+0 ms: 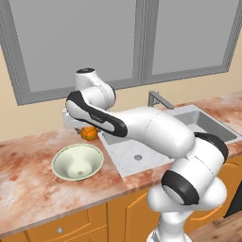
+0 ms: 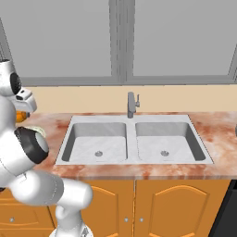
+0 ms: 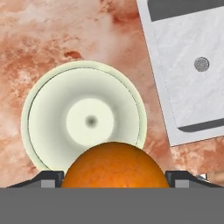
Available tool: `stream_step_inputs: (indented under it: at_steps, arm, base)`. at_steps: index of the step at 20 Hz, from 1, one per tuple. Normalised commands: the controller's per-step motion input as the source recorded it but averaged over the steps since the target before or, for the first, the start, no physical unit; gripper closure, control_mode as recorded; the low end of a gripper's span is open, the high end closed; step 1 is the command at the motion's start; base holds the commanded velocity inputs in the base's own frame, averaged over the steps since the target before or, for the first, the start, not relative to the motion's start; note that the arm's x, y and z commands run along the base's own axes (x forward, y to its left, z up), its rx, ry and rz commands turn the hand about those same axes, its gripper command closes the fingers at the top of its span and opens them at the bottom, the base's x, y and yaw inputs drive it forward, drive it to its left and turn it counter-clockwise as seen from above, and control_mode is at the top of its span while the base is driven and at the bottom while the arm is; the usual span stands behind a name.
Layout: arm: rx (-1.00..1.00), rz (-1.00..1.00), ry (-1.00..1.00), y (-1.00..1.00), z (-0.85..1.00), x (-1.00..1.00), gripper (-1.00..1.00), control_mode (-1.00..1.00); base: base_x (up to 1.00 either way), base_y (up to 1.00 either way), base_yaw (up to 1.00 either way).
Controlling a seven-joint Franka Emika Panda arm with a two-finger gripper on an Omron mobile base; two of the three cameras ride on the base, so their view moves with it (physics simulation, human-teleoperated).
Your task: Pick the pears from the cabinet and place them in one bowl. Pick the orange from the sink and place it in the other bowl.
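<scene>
- Tool (image 3: 114, 186) is clamped on the orange (image 3: 114, 165): hand view shows the fruit wedged between the two dark tips, one at each side of it. Jaws stand wide because the fruit is wide.
- In the left base view the orange (image 1: 88, 133) hangs under the hand, off the bench (image 1: 28, 189), above the far rim of the cream bowl (image 1: 64, 158) and beside the sink's corner.
- Step in hand, as I judge it: carrying the orange to the other bowl. Fruit is out of the sink (image 2: 134, 139); it is not yet in the bowl.
- Hand view looks down into the cream bowl (image 3: 43, 100); its hollow lies ahead of the fruit rather than squarely under it.
- Next move calls for: a short shift to bring the fruit over the bowl's middle, some lowering, then opening the jaws. Released high or near the rim, a round fruit could bounce or roll out onto the bench.
- Around: the double sink with drains, the grey faucet (image 2: 132, 104) at its back edge, orange drawer fronts (image 1: 56, 227) under the bench, and a window (image 2: 120, 37) above.
- In the way: nothing stands between fruit and bowl. The bowl holds nothing.
- Pears, cabinet and speckled bowl: I cannot place them from here, so that half of the task cannot be judged.
</scene>
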Motion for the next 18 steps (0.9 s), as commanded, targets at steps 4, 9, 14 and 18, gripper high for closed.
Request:
stream_step_inputs:
  at_steps: [4,9,14,18]
  arm:
    - [0.0,0.0,-0.06,0.2,-0.27,0.11,1.0,-1.0]
    - [0.0,0.0,-0.09,0.15,-0.23,0.09,1.0,-1.0]
    - [0.0,0.0,-0.1,0.11,-0.18,0.05,1.0,-1.0]
    - [0.0,0.0,-0.11,0.08,-0.18,0.01,1.0,-1.0]
  base:
    - [0.0,0.0,0.0]
    - [0.0,0.0,0.0]
    - [0.0,0.0,0.0]
    - [0.0,0.0,0.0]
